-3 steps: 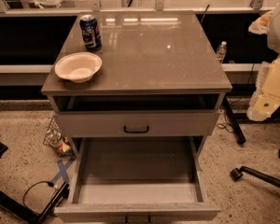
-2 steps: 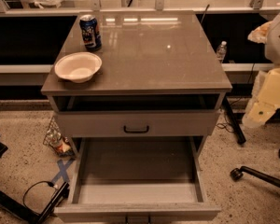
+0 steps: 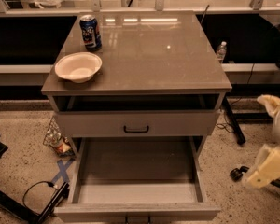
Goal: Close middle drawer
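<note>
The middle drawer (image 3: 135, 171) stands pulled far out of the cabinet (image 3: 144, 55), low in the camera view. Its grey tray holds nothing and its front is near the bottom edge. It is not moved since one second ago. What has changed is the gripper (image 3: 252, 140): it has come down from beside the cabinet top to the level of the drawers. It is on the right, well apart from the drawer. Its two pale fingers (image 3: 269, 166) stand spread wide, grasping nothing. I judge the approach is only beginning, and the push on the front is not yet started.

I count one open drawer, one shut upper drawer (image 3: 136, 123), one soda can (image 3: 90, 31), one white bowl (image 3: 78, 66) and one water bottle (image 3: 221, 51).
</note>
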`<state>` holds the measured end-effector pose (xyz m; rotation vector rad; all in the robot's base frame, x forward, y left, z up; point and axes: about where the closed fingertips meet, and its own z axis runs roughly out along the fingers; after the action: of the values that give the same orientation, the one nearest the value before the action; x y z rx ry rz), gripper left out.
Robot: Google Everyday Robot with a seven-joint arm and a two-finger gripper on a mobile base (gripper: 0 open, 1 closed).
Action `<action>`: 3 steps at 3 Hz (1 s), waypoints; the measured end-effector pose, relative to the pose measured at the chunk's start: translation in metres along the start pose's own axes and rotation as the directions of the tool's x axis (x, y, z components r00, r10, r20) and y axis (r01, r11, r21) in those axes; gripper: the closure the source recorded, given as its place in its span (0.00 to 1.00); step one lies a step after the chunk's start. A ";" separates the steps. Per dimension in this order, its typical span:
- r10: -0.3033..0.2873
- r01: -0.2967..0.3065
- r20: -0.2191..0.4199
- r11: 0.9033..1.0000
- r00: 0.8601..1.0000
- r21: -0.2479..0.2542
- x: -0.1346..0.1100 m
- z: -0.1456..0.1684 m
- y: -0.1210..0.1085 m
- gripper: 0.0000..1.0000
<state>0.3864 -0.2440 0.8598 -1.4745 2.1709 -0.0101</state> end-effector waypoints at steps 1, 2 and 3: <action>0.004 -0.005 0.052 1.000 0.999 0.024 0.061 0.067 0.017 0.00; 0.031 -0.032 0.042 0.999 0.999 0.014 0.085 0.101 0.019 0.00; 0.040 -0.040 0.044 0.999 0.998 0.007 0.088 0.110 0.022 0.00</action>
<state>0.3877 -0.2817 0.7225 -1.4137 2.1628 0.0273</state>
